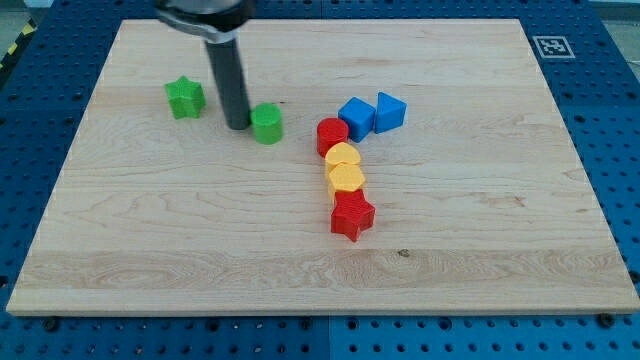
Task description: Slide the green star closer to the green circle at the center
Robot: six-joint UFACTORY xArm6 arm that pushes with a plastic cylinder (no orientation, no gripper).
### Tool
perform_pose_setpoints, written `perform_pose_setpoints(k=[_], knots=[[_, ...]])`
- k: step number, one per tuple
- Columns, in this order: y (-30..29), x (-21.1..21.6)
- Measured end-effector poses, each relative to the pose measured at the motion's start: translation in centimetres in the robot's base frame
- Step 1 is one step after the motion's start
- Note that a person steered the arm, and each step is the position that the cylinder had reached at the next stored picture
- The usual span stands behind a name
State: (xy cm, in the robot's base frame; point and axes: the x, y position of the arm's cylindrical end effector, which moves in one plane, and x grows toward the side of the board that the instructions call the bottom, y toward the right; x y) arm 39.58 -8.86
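The green star [185, 97] lies on the wooden board [200, 230] at the upper left. The green circle [267, 123] lies to its right, nearer the middle. My tip [238, 126] rests on the board between them, right beside the green circle's left edge and well to the right of the star. The dark rod rises from there to the view's top.
A red circle [332, 135], a blue cube [357, 118] and a blue triangle [389, 110] cluster right of the green circle. Below them run a yellow heart [342, 157], a yellow hexagon [347, 179] and a red star [352, 215].
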Motion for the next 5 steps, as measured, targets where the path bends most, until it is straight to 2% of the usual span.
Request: perform_pose_setpoints(k=[1, 3, 5], knots=[[2.2, 0.4], [0.2, 1.5], [-12.7, 1.7]])
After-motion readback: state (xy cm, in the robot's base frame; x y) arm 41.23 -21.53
